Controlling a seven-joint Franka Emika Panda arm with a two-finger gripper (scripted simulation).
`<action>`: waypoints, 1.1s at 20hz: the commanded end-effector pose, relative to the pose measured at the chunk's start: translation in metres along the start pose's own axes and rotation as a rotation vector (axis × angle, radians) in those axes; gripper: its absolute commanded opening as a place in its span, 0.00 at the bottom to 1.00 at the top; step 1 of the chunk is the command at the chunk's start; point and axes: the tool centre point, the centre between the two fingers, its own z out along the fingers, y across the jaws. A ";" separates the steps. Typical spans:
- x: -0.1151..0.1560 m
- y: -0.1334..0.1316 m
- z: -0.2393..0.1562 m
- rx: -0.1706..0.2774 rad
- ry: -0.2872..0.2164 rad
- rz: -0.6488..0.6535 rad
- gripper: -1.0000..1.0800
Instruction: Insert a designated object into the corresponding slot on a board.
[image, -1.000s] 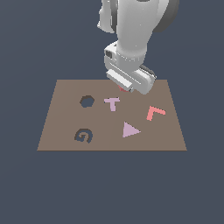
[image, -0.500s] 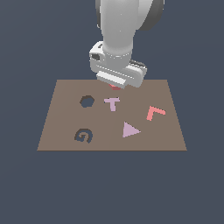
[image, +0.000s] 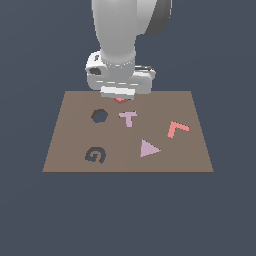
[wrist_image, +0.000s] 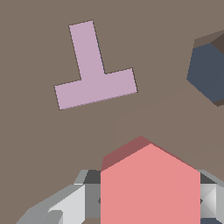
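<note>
My gripper (image: 121, 98) is shut on the coral-red hexagonal block (image: 121, 100), held just above the brown board (image: 70, 145) near its far edge. In the wrist view the block (wrist_image: 148, 183) sits between my grey fingers (wrist_image: 65, 201). The dark hexagon slot (image: 99, 115) lies to the exterior view's left of my gripper and a little nearer; it also shows in the wrist view (wrist_image: 209, 72). The pink T (image: 128, 118) lies right below my gripper, also seen in the wrist view (wrist_image: 94, 72).
On the board are a pink triangle (image: 148, 148), a coral-red L piece (image: 176, 128) and a dark G-shaped cut-out (image: 95, 154). The arm's white body (image: 125, 35) rises above the board's far edge.
My gripper has moved toward the exterior view's left along the board's far side with the red block in it, from near the L side to above the T.
</note>
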 end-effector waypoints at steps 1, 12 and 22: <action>0.005 0.010 -0.001 0.000 0.001 -0.085 0.00; 0.035 0.046 -0.002 0.000 0.000 -0.451 0.00; 0.062 0.062 -0.003 -0.001 0.000 -0.701 0.00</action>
